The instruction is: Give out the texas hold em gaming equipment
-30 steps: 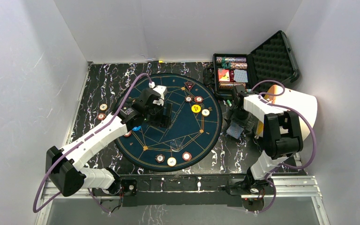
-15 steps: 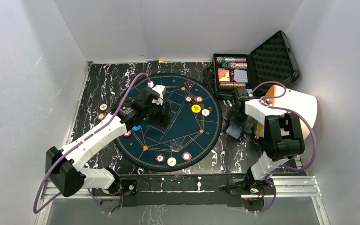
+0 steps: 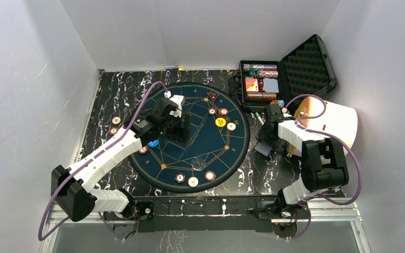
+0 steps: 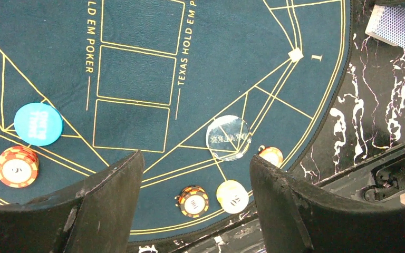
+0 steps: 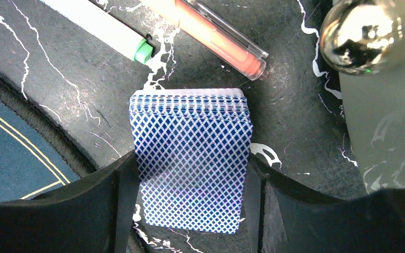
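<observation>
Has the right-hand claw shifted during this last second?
Yes. The right gripper came down, away from the black case, toward the deck of cards.

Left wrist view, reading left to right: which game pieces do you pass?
blue disc button → dark striped chip → clear dealer button → orange-edged chip → blue-backed card deck

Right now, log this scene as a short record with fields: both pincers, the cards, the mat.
left pincer: open, empty, above the round mat
right pincer: closed on the card deck, a finger against each side
card deck: blue-backed, flat on the black table beside the mat
pens: two, just beyond the deck
on mat: chips, blue disc, clear dealer button
</observation>
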`<control>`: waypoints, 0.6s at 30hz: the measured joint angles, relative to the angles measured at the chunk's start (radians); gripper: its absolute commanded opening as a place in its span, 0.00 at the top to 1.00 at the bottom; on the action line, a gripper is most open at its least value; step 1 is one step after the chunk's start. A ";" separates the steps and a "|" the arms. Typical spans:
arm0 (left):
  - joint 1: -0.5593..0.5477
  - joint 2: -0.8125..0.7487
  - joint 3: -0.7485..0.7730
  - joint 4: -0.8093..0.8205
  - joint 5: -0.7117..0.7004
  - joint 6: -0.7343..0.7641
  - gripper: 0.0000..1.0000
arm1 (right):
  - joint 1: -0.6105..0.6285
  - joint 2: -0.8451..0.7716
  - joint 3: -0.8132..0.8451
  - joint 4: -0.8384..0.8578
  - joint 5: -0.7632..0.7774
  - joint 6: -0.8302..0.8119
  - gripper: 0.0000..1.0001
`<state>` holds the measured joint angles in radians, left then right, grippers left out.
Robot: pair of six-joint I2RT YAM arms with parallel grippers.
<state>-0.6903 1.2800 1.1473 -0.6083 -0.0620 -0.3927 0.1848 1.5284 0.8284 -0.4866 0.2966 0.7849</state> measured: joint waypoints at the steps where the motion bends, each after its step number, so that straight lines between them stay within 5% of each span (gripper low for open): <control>1: 0.002 0.000 0.000 -0.002 0.000 0.000 0.28 | 0.000 -0.002 -0.002 0.003 0.001 -0.003 0.38; 9: 0.031 -0.001 0.000 -0.011 0.001 0.000 0.28 | -0.005 -0.037 -0.037 0.042 -0.025 -0.054 0.53; 13: 0.041 -0.001 0.000 -0.018 0.008 -0.001 0.28 | -0.012 -0.055 -0.051 0.059 -0.065 -0.103 0.73; 18: 0.043 -0.001 0.001 -0.021 0.023 -0.008 0.28 | -0.020 -0.073 -0.070 0.090 -0.123 -0.175 0.83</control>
<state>-0.6468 1.2789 1.1481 -0.6296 -0.0387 -0.4007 0.1646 1.4555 0.7582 -0.3969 0.1734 0.6102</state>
